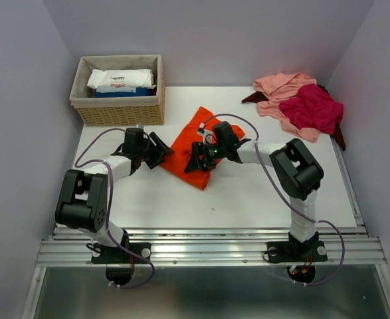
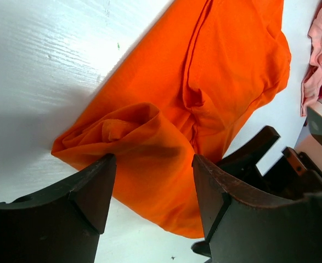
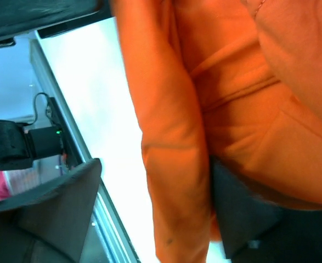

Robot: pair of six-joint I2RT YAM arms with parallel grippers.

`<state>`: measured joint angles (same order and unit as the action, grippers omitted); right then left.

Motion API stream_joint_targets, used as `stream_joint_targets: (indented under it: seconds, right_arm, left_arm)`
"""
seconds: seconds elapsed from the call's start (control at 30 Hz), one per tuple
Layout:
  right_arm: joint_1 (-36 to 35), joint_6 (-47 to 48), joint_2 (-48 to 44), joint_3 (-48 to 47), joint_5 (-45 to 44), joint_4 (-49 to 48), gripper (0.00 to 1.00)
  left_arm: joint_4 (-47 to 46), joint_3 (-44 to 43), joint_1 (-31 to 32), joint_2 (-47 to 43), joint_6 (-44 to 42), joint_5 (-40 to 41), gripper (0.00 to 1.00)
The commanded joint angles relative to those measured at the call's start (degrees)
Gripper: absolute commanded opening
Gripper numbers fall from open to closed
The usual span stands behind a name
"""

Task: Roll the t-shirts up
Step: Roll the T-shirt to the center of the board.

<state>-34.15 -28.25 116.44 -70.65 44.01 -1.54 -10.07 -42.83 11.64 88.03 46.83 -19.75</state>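
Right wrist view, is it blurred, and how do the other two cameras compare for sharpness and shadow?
Right wrist: soft and smeared, the orange t-shirt close up with fuzzy edges. Left wrist: folds sharp, with a grey shadow on the table beside the cloth. Top external: evenly lit and crisp, with only faint shadows.

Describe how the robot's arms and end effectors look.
The left arm and right arm have white links and black joint housings, with lavender cables looping alongside. A green light glows near the right wrist. The left end effector and right end effector have dark, wedge-shaped fingers.
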Motion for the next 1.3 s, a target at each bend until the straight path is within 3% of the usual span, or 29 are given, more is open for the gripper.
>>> stream_joint_targets:
  seconds: [0.0,0.1,0.23,0.33,0.37,0.4,0.5,0.57,0.73,0.97,1.27]
  right_arm:
    - [0.3,2.0,-7.1,1.0,-6.1,4.1,0.88]
    - [0.3,3.1,-11.5,1.7,-13.6,7.8,0.97]
    - [0.3,3.9,-17.6,3.1,-25.4,13.3,0.97]
    - [-1.6,4.1,-21.7,4.9,-31.2,13.9,0.71]
    - [-2.2,4.3,-22.1,4.9,-32.0,14.2,0.48]
    - [-3.0,4.3,-22.3,4.9,-32.8,14.5,0.36]
    - [-6.4,5.1,-20.5,4.1,-33.5,15.1,0.13]
    - [-7.5,5.2,-17.7,3.3,-34.0,15.1,0.08]
    - [-7.5,5.8,-11.7,1.9,-38.7,14.7,0.06]
    - [-7.5,8.6,-5.2,-1.2,-48.3,15.8,0.04]
    - [-7.5,8.8,-14.8,0.7,-45.9,17.1,0.05]
  left_arm:
    - [-1.9,-2.8,0.3,0.9,-0.2,0.0,0.68]
    - [-2.0,-3.2,0.3,1.9,-0.4,-0.1,0.68]
    - [-2.0,-3.8,0.3,3.4,-0.6,-0.2,0.68]
    - [-1.9,-4.2,0.3,3.8,-0.8,0.0,0.68]
    - [-1.7,-4.3,0.3,4.0,-0.9,0.3,0.68]
    - [-1.2,-4.5,0.3,4.0,-1.0,0.6,0.68]
    - [-0.5,-4.5,0.3,4.1,-1.1,1.2,0.68]
    - [-0.2,-4.5,0.3,3.4,-1.1,1.2,0.67]
    - [8.1,-8.8,2.2,-0.3,-4.2,5.9,0.66]
    - [8.1,-10.3,4.6,1.2,-3.8,5.2,0.66]
    - [5.6,-11.0,6.0,5.6,-3.1,5.0,0.65]
